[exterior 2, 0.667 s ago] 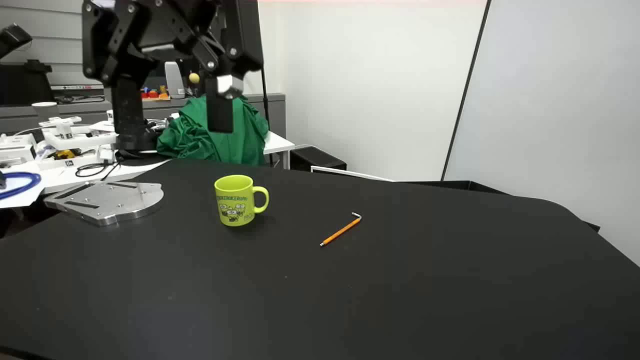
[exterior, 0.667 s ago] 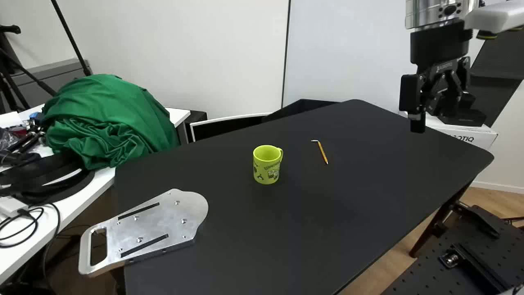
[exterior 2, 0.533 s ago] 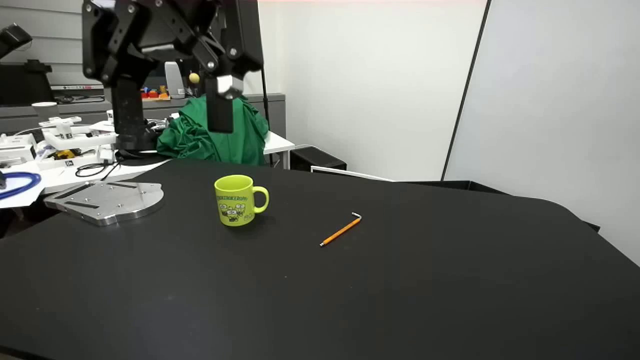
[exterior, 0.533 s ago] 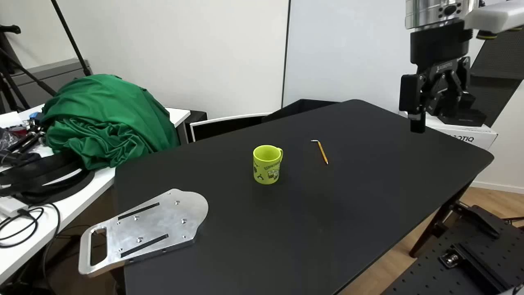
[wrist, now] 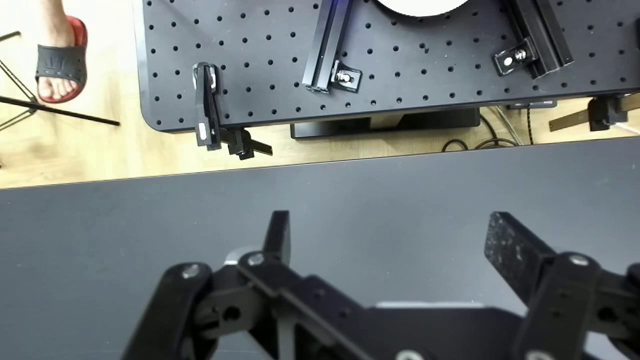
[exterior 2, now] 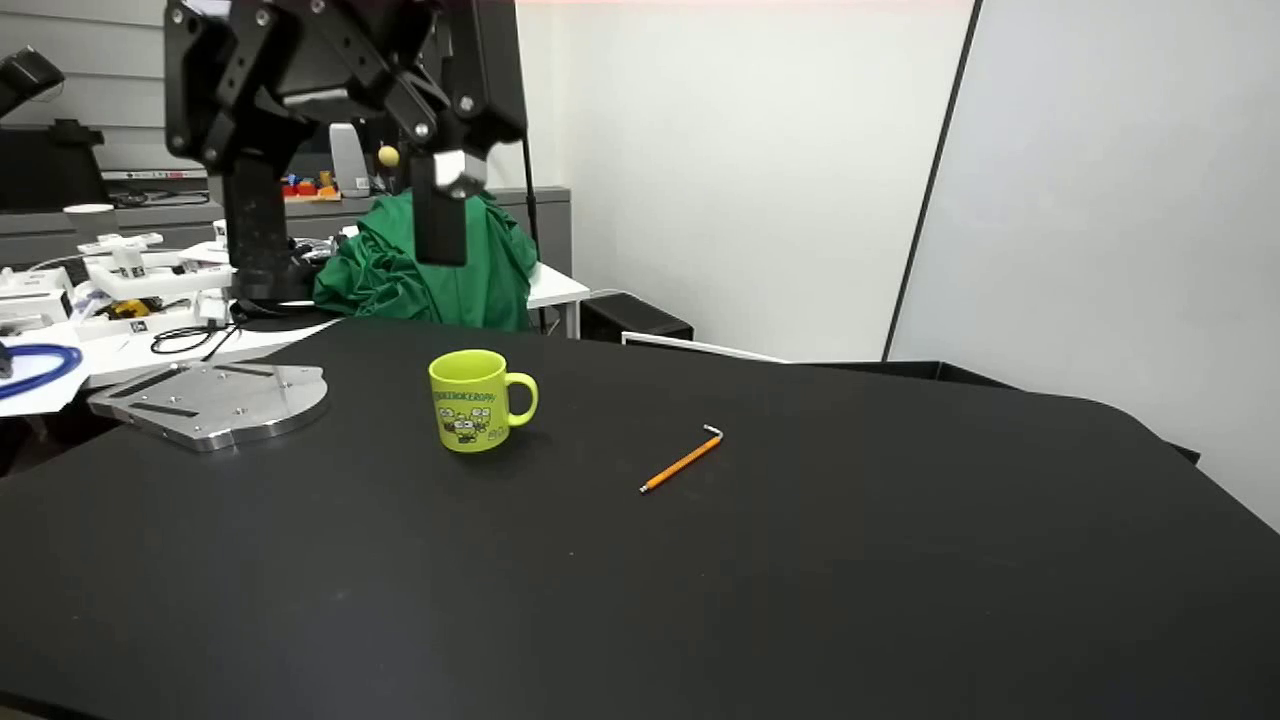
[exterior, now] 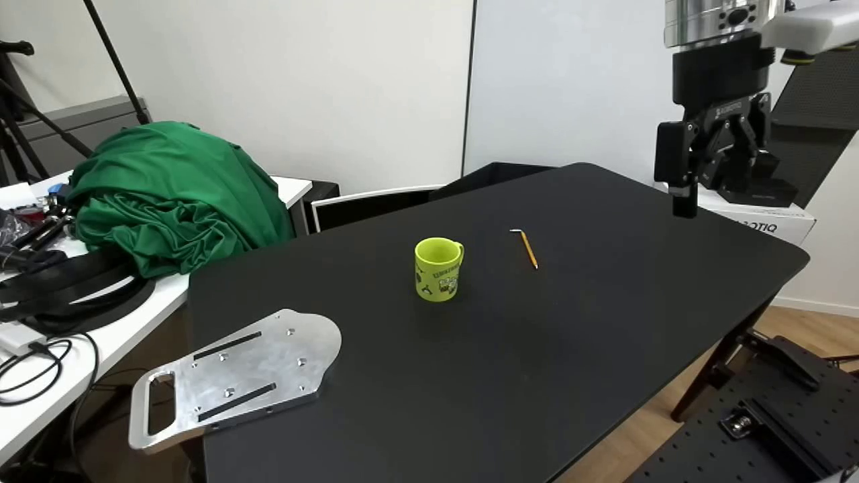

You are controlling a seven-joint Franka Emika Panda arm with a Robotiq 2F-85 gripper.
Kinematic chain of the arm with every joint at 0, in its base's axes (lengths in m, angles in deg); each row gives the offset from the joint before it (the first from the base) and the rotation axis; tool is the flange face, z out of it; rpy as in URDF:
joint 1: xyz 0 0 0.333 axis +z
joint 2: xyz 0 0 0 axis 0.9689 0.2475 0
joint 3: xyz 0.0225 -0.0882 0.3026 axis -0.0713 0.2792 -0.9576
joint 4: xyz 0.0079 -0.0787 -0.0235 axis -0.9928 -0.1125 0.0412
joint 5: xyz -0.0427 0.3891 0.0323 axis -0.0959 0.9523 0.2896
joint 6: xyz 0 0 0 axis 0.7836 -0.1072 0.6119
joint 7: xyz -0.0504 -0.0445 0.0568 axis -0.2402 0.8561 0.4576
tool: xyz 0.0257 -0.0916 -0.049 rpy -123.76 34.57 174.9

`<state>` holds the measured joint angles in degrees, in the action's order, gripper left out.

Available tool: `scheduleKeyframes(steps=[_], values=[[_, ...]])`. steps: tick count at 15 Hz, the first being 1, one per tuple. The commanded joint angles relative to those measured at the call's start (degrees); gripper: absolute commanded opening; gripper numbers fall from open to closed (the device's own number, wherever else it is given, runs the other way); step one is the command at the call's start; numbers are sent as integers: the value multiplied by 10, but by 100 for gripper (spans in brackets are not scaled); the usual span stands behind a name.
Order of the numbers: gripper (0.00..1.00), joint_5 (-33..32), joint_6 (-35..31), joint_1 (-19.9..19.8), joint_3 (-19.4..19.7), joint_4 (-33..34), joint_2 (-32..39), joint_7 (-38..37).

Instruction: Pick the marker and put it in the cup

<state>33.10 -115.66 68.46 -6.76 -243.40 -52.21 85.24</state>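
The marker is a thin orange stick (exterior: 529, 251) with a bent silver end. It lies flat on the black table in both exterior views (exterior 2: 682, 465). The cup (exterior: 437, 272) is a lime-green mug with printed figures. It stands upright a short way from the marker, its handle on the marker's side (exterior 2: 472, 405). My gripper (exterior 2: 350, 255) hangs high above the table, away from both. In the wrist view my gripper (wrist: 390, 220) has its fingers wide apart with nothing between them. Neither marker nor cup shows in the wrist view.
A silver metal plate (exterior: 248, 365) lies at the table's edge, beyond the cup from the marker; it also shows in an exterior view (exterior 2: 225, 400). A white side table with green cloth (exterior: 174, 194) stands beyond. A black perforated base plate (wrist: 280, 65) lies past the table edge.
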Motion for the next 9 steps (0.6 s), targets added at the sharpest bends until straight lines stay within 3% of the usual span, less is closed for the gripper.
scheduleKeyframes(steps=[1,4,9], values=[[100,-17,-26,2,7,3,3,-6],[100,-32,-121,-12,25,27,31,-7],[100,-6,-248,-45,66,137,156,-17]])
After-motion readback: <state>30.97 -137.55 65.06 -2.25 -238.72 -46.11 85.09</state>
